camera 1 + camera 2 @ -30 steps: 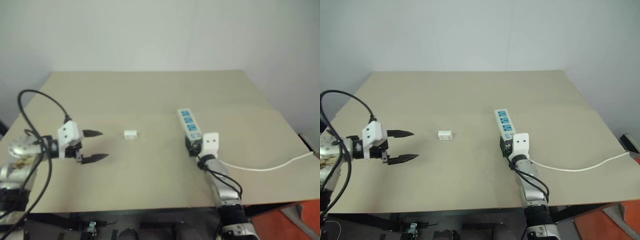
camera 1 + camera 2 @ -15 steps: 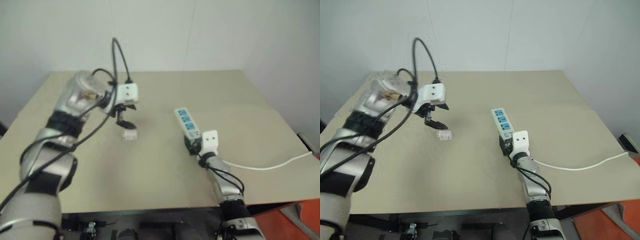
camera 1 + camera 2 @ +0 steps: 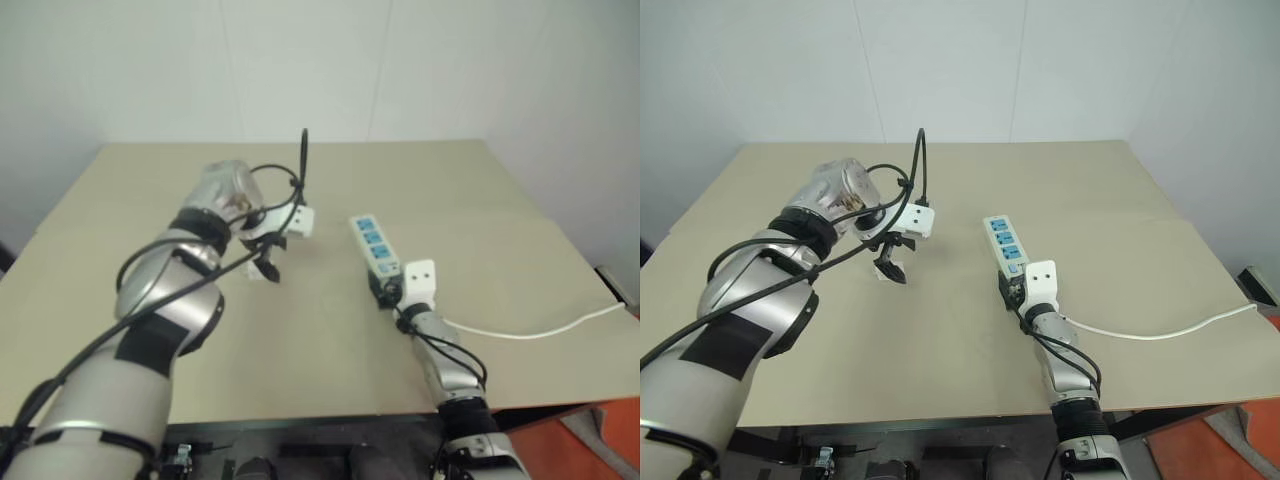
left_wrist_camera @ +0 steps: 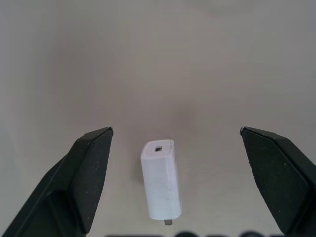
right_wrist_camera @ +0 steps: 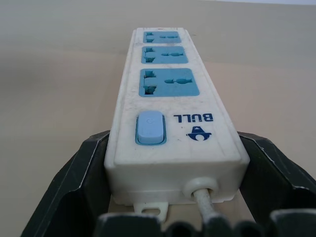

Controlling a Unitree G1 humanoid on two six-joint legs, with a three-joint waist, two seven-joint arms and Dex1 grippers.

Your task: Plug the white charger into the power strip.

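The white charger (image 4: pixel 160 180) lies flat on the tan table, a prong showing at one end. My left gripper (image 4: pixel 175 133) hangs over it pointing steeply down, open wide, with one black finger (image 4: pixel 91 173) on each side of the charger and clear of it. From the head, the charger (image 3: pixel 881 268) is mostly hidden under that gripper (image 3: pixel 892 262). The power strip (image 3: pixel 372 243) lies right of centre with three blue sockets (image 5: pixel 169 81) and a blue switch (image 5: pixel 149 127). My right gripper (image 3: pixel 388 290) is level and shut on the strip's cord end, with its fingers (image 5: pixel 86 177) against both sides.
The strip's thin white cord (image 3: pixel 1140 337) trails right across the table to its right edge. The tan table (image 3: pixel 300 340) has open surface between charger and strip. A pale wall stands behind the far edge.
My left arm swung up from the table's left side and over to the charger, turning its gripper from a slant to pointing down; it stayed open. The right gripper and the strip kept still.
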